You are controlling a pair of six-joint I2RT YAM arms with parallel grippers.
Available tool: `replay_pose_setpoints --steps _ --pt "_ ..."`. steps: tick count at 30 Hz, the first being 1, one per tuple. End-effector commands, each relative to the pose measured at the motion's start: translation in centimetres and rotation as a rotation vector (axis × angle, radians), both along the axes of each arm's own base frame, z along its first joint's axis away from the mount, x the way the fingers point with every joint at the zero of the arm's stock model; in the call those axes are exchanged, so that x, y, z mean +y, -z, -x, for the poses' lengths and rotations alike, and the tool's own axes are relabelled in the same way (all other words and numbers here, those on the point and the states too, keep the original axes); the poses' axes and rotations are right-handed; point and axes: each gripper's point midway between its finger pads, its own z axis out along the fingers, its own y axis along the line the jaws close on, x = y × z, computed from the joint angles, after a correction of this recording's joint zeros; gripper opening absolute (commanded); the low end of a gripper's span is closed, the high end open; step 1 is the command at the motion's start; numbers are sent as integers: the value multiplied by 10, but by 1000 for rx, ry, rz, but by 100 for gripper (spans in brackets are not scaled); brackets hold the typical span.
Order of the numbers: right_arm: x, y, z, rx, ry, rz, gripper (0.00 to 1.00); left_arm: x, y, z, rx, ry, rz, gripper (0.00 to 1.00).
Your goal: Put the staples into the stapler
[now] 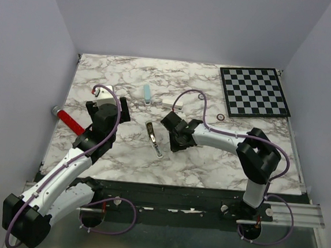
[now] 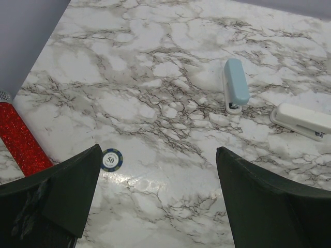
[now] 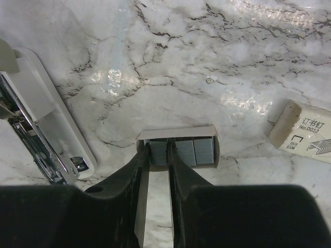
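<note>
Staples (image 3: pixel 194 152): grey strips in a white tray (image 3: pixel 176 133) on the marble table (image 3: pixel 207 51), just right of the opened stapler (image 3: pixel 46 124), leftmost strip between the right gripper's fingers, not yet pinched; left gripper (image 2: pixel 159 152) spread wide, empty; lifting and seating not yet done

staples (image 3: pixel 194 152): grey strips in white tray (image 3: pixel 176 133), flat. stapler (image 3: pixel 49 121): open, lying just left.

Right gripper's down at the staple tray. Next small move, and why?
Probably closing the fingers on the strip. The right gripper looks about to close on the leftmost strip of the staples, which sit in the white tray. The open stapler lies beside it, rail exposed. Gripping the strip first should let it be lifted out of the tray.
</note>
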Motion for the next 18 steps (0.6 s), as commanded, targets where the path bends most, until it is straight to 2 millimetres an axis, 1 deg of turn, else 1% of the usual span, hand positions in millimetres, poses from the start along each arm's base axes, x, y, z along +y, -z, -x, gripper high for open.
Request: replay_pose_setpoints --steps 1,6,7,8,11,12,15,16,18 --pt "-5 7 -1 -7 12 57 28 3 -11 1 -28 -18 11 99" --pt "-2 7 -2 -15 -4 61 27 2 -10 1 -26 -15 10 99" --pt "0 6 -3 -19 -5 57 22 2 -10 1 -28 -15 12 99" --pt "0 5 -4 -22 -5 58 20 2 -10 1 -27 -15 11 99" --pt "1 0 -4 -32 -13 56 16 2 -11 1 -30 -15 12 99" --pt "2 -7 -5 -43 -18 46 16 3 -10 1 -27 -17 11 99" --pt "0 -18 -6 -66 -32 49 16 3 -11 1 -29 -17 12 99" --pt "0 -27 -7 -80 -33 40 16 3 -11 1 -30 -18 12 99" --pt "0 -37 -9 -106 -52 41 16 3 -11 2 -28 -18 11 99"
